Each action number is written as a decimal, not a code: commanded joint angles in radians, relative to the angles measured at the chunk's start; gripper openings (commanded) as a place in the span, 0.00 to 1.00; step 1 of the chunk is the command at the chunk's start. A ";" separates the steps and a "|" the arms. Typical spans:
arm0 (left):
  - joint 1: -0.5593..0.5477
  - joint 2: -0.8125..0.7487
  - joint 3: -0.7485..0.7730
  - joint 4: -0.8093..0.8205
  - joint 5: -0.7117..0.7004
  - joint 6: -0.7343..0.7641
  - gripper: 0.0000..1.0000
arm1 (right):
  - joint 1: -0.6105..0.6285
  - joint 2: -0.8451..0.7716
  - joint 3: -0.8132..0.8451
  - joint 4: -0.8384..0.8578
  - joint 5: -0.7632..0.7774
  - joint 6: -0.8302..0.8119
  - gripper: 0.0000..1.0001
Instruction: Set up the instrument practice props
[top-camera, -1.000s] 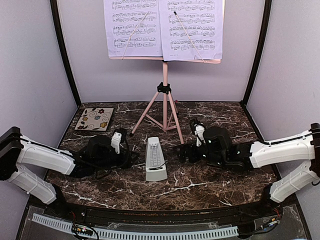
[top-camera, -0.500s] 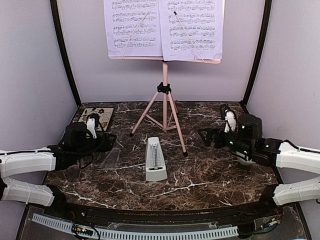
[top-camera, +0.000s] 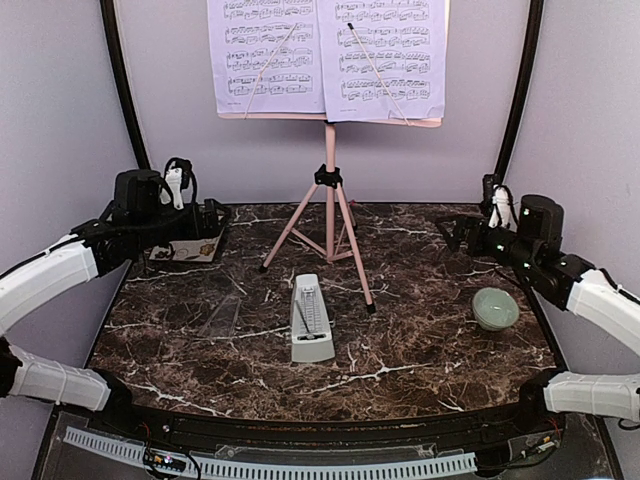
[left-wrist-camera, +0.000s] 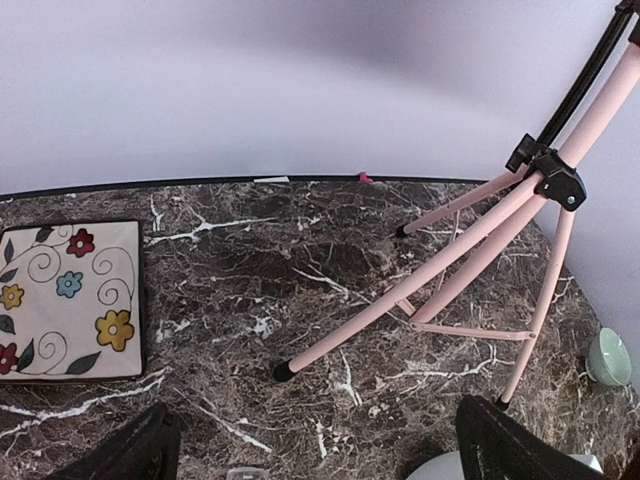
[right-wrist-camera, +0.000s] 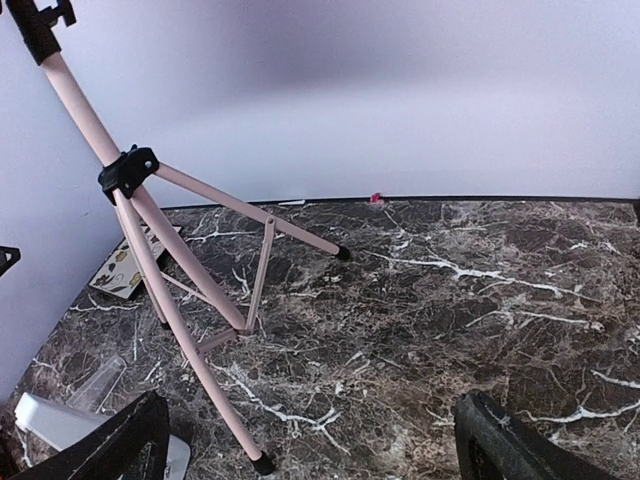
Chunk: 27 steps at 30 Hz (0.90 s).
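**Practice corner looks basically done**

The pink perforated-metal music stand on tripod legs (top-camera: 329, 190) is upright at the back middle of the dark marble-look bench (top-camera: 420, 350). The two pale lavender printed sheet-music pages (top-camera: 265, 55) sit side by side on its shelf with a thin wire arm across each. The white-grey pyramid metronome (top-camera: 311, 320) stands upright in front of the stand, near its front foot but not touching.

I'd call all three props placed, and I can't spot anything left beyond parking the arms.

The left gripper (left-wrist-camera: 315, 440) is up over the back-left corner with its jaws spread wide and nothing in them. The right gripper (right-wrist-camera: 312, 420) is the same at the back right, wide apart and holding nothing.

Also on the bench are a square floral-patterned tile (top-camera: 190, 240) at back left, a small pale green bowl (top-camera: 495, 307) on the right, and a clear plastic piece (top-camera: 220, 318) left of the metronome that I can't identify. The walls are plain pale lavender with black corner posts.
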 joint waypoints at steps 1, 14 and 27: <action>0.005 0.036 0.056 -0.158 0.033 0.042 0.99 | -0.129 -0.008 -0.015 0.068 -0.195 0.056 1.00; 0.005 -0.060 -0.301 -0.033 0.036 -0.206 0.99 | -0.328 -0.094 -0.312 0.192 -0.294 0.166 1.00; 0.005 -0.104 -0.409 -0.012 0.004 -0.275 0.99 | -0.328 -0.273 -0.479 0.174 -0.251 0.156 1.00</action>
